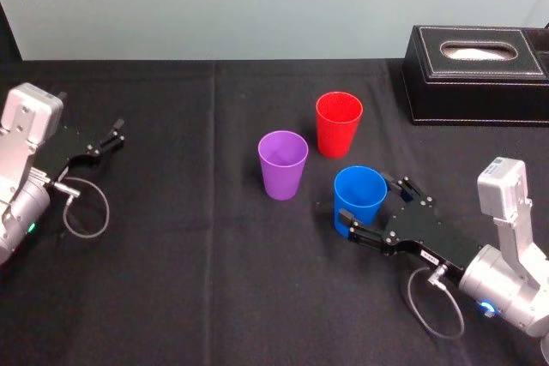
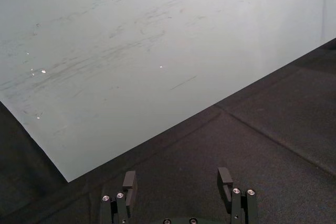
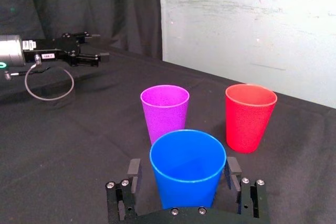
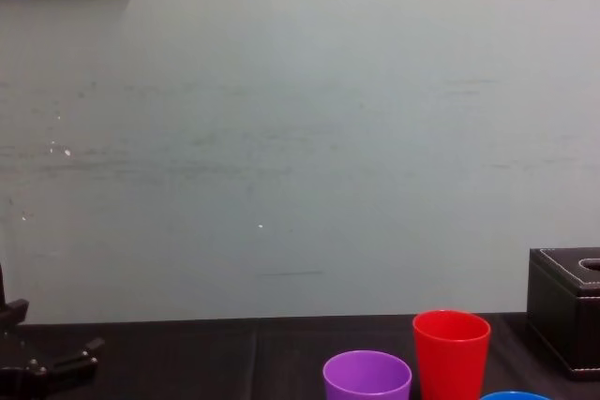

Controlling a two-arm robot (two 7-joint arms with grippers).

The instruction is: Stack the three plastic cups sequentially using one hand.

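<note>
Right gripper (image 3: 182, 165), fingers (image 3: 134, 172) spread astride blue cup (image 3: 187, 174) — seemingly lined up for grasp; purple cup (image 3: 164, 111), red cup (image 3: 250, 116) upright beyond; left gripper (image 1: 114, 136) parked, fingers apart.

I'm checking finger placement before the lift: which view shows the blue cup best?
Right wrist view: the blue cup stands close-up between the right gripper's open fingers. Head view shows it from above; chest view, just its rim. The left gripper sits parked, open.

We are seeing smooth plastic on the red cup (image 1: 339, 123), blue cup (image 1: 359, 195) and purple cup (image 1: 282, 163), matt black cloth covering the tabletop (image 1: 197, 280), and stitched leather-look skin on the box (image 1: 476, 92) at its far right corner.
</note>
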